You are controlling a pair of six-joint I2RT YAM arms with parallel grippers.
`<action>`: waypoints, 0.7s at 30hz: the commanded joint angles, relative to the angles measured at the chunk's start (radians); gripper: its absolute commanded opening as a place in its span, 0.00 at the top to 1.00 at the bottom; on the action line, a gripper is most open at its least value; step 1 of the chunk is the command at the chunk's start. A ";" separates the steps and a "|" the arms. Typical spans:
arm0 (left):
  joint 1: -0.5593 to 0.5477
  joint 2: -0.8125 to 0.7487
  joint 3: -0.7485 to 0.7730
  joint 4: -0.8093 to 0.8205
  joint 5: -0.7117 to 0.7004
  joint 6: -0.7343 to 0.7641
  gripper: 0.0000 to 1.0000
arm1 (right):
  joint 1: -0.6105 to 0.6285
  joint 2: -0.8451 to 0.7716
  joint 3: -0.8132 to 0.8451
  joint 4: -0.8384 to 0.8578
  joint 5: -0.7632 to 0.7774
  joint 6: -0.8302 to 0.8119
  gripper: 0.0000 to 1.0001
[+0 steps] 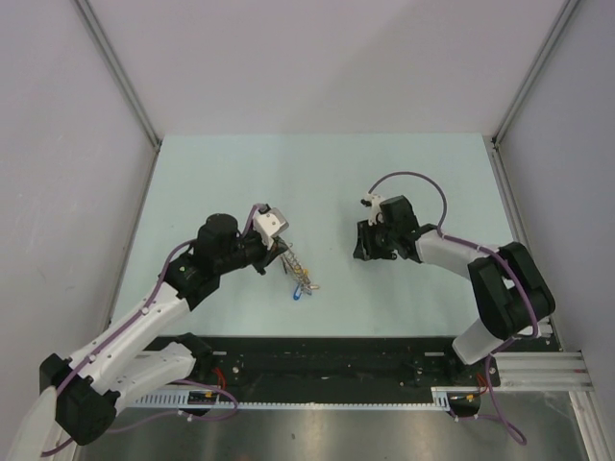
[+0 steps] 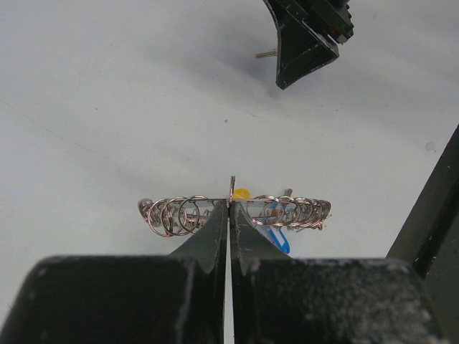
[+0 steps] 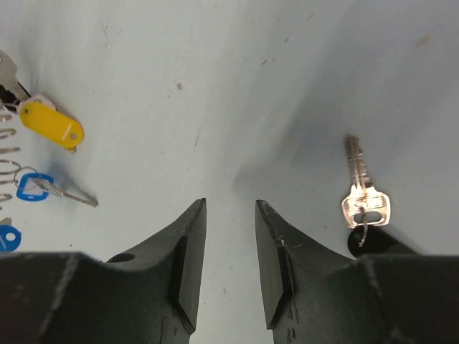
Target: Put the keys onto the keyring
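Left fingers [image 2: 211,240] clamp the keyring [image 2: 172,213]; right fingers [image 3: 183,272] apart, half hiding a black tag [image 3: 356,244].

Bright, even, diffuse light falls from above, and the pale surface [image 1: 240,182] shows no hard glare. Shadows are soft: in the right wrist view a grey smudge lies on the surface ahead of the jaws, and the silver key [image 3: 366,204] glints. In both wrist views the near bodies of the jaws are blurred, while the keyring [image 2: 172,213] is sharp.
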 commanded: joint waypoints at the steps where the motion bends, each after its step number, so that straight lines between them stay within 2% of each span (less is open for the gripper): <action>1: 0.009 -0.038 0.003 0.031 -0.014 0.027 1.00 | -0.023 -0.067 0.041 0.030 0.079 0.008 0.61; 11: 0.009 -0.036 0.000 0.031 -0.017 0.029 1.00 | -0.147 -0.072 0.029 -0.013 0.130 0.023 0.56; 21: 0.009 -0.038 0.001 0.029 -0.015 0.030 1.00 | -0.236 -0.001 0.021 -0.041 0.010 0.032 0.49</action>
